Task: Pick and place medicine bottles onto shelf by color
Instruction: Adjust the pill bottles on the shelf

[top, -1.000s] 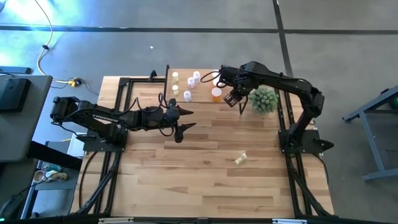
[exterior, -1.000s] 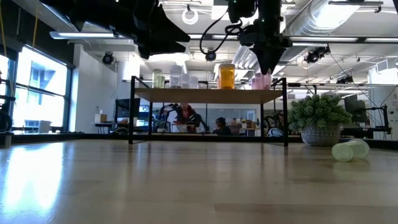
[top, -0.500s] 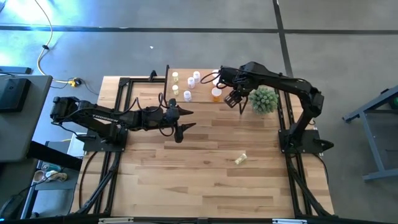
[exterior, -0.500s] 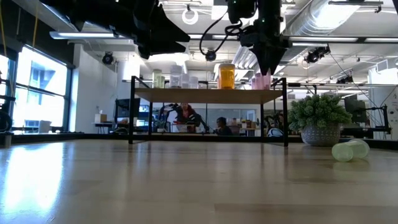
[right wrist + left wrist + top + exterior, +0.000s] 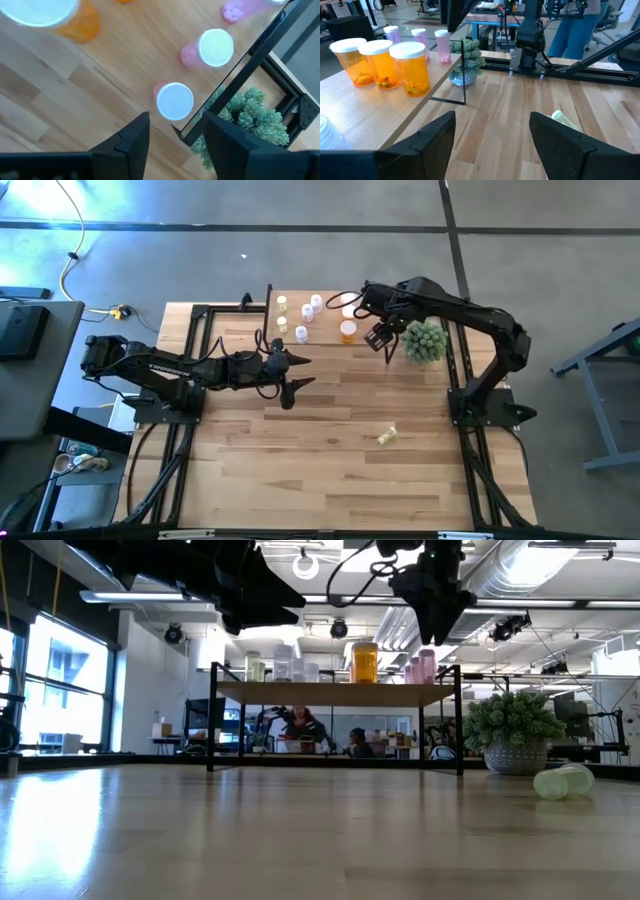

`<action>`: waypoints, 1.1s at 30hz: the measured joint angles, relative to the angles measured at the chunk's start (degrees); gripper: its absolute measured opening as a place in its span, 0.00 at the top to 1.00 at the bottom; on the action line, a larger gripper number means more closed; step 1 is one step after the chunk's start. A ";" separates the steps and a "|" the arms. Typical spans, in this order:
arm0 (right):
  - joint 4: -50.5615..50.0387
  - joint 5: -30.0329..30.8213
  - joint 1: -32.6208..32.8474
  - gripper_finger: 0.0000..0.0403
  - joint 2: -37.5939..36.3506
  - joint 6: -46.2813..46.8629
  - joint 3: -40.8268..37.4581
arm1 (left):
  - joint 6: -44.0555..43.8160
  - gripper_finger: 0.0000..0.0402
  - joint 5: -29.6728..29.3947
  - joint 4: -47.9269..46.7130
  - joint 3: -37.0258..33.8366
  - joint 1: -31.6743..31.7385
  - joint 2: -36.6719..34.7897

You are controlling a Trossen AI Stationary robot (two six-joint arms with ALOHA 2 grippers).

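Note:
The shelf [image 5: 322, 326] stands at the table's far side and carries upright medicine bottles. There are orange ones [image 5: 411, 67] and a row of pink ones [image 5: 441, 45], with pale ones [image 5: 281, 304] at its left end. My right gripper [image 5: 176, 125] hangs open, pointing down just above the nearest pink bottle [image 5: 175, 100] at the shelf's right end [image 5: 432, 615]. One yellow-green bottle [image 5: 388, 435] lies on its side on the table. My left gripper [image 5: 492, 135] [image 5: 300, 370] waits open and level in front of the shelf.
A spiky green plant in a pot [image 5: 424, 340] stands on the table right of the shelf, close to my right arm. Black frame rails [image 5: 190, 390] run along both sides of the plank table. People sit in the room beyond [image 5: 300, 728].
My right gripper has risen straight up from the pink bottles at the shelf's right end and now stands clear above them. The bottles have stayed upright on the shelf.

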 joint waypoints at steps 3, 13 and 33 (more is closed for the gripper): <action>-0.04 -0.22 0.09 0.57 -1.51 0.00 0.00 | -0.02 0.39 -0.02 -0.02 0.00 0.00 -0.02; 0.18 2.03 5.87 0.57 -9.24 -4.09 0.00 | 0.29 0.39 0.01 -1.20 0.00 0.00 -0.02; 21.32 12.84 29.43 0.57 -20.30 2.05 -22.41 | -0.09 0.39 4.53 -13.08 1.33 -0.02 -12.74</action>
